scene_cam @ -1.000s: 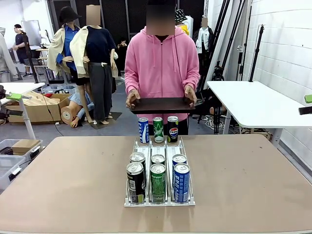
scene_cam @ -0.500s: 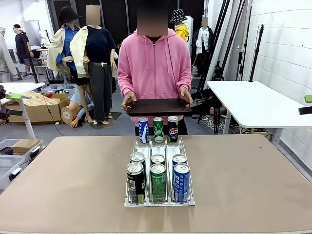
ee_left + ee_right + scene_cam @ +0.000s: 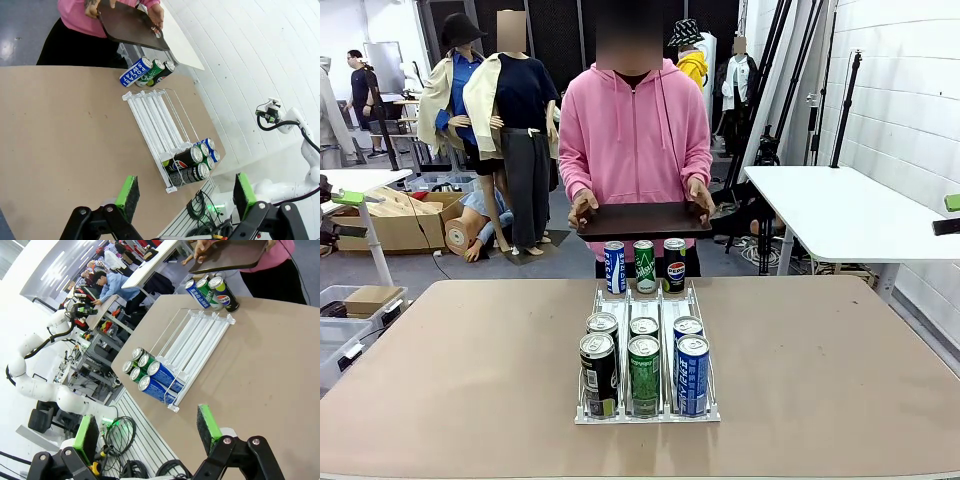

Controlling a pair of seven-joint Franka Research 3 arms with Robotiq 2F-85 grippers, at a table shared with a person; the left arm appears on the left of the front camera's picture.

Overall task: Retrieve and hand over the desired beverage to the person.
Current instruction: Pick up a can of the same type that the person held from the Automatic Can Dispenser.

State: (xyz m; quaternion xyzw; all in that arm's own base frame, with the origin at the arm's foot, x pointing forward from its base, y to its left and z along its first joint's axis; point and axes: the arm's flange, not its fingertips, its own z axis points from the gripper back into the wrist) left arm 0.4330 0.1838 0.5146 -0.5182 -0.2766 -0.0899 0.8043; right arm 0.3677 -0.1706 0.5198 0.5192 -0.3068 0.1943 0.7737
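Left gripper [image 3: 186, 196]: jaws wide apart, empty, off the can rack's [image 3: 648, 303] near end.
Pocari Sweat can [image 3: 614, 267], green can [image 3: 644, 266], Pepsi can [image 3: 674, 264]: upright at rack's far end.
Person [image 3: 635, 130]: beyond rack's far end, holding dark tray [image 3: 643, 218].
Right gripper [image 3: 147, 432]: spread open, empty, off rack's near end.

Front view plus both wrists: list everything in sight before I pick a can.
table: one, tan, between robot and person
rack: one, white, table middle
rack cans: six, black pair left, green pair middle, blue pair right, near end
far cans: three, blue, green, black, upright at rack's far end
tray: one, dark brown, in person's hands
side table: one, white, right background
person: one, pink hoodie, far side
left end effector: one, black, green pads, open
right end effector: one, black, green pads, open
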